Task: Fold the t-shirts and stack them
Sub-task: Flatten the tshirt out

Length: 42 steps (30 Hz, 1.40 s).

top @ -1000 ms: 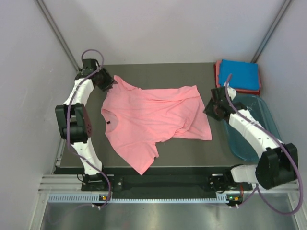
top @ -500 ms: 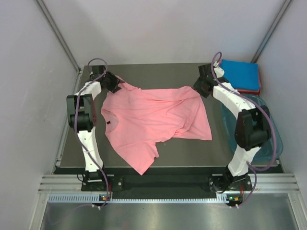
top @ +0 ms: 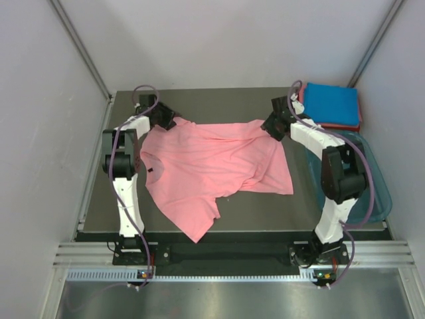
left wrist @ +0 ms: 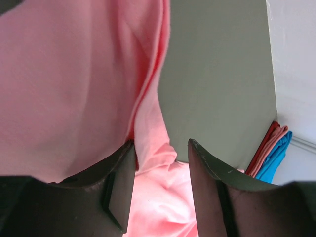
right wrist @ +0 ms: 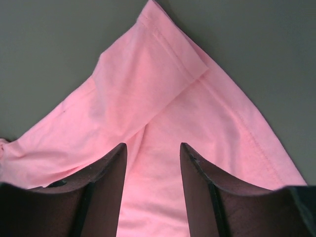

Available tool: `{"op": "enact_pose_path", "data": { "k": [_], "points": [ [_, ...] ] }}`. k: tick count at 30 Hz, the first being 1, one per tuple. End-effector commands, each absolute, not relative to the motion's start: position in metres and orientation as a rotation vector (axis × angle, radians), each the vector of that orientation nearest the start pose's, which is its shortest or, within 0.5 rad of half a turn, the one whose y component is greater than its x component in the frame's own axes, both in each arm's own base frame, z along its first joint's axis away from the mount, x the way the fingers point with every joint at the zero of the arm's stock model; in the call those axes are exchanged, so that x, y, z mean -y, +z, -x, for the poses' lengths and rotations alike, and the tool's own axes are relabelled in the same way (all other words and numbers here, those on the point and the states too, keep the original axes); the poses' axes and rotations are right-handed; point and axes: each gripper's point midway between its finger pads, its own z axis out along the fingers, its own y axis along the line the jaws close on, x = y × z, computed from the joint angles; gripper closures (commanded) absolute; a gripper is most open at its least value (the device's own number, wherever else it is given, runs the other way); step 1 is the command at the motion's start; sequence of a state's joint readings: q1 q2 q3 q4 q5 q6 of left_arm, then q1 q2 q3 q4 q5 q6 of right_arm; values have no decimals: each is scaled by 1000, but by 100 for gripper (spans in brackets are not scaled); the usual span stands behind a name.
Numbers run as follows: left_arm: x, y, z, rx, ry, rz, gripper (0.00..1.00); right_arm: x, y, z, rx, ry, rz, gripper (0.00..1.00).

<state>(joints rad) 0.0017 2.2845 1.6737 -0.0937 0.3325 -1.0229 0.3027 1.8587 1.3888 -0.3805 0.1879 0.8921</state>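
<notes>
The salmon-pink t-shirt point(top: 212, 166) lies flat but wrinkled, left hand point(left wrist: 161, 144) and right hand point(right wrist: 152, 146) both spread.

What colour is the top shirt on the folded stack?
The top shirt is bright blue, clearest in the top external view.

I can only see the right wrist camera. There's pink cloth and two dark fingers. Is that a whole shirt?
Observer: Yes. From above it's a whole salmon-pink t-shirt, spread unfolded and wrinkled on the table.
Operator: Where's the other hand?
Observer: The left hand is at the shirt's far left sleeve, fingers open over the cloth.
Operator: Any more shirts?
Observer: A folded blue t-shirt lies on a reddish-pink one in the far right corner, next to a teal tub.
</notes>
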Motion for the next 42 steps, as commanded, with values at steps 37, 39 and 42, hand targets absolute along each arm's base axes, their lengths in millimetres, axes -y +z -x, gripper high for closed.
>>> {"op": "enact_pose_path", "data": {
  "k": [37, 39, 42],
  "points": [
    [60, 121, -644, -1950, -835, 997, 100, -104, 87, -610, -1923, 474, -970, 100],
    [57, 123, -646, -1939, -831, 1006, 100, -103, 93, -612, -1901, 484, -955, 100],
    [57, 125, -650, -1924, -846, 997, 100, -106, 96, -617, -1890, 501, -919, 100]
  ]
}}
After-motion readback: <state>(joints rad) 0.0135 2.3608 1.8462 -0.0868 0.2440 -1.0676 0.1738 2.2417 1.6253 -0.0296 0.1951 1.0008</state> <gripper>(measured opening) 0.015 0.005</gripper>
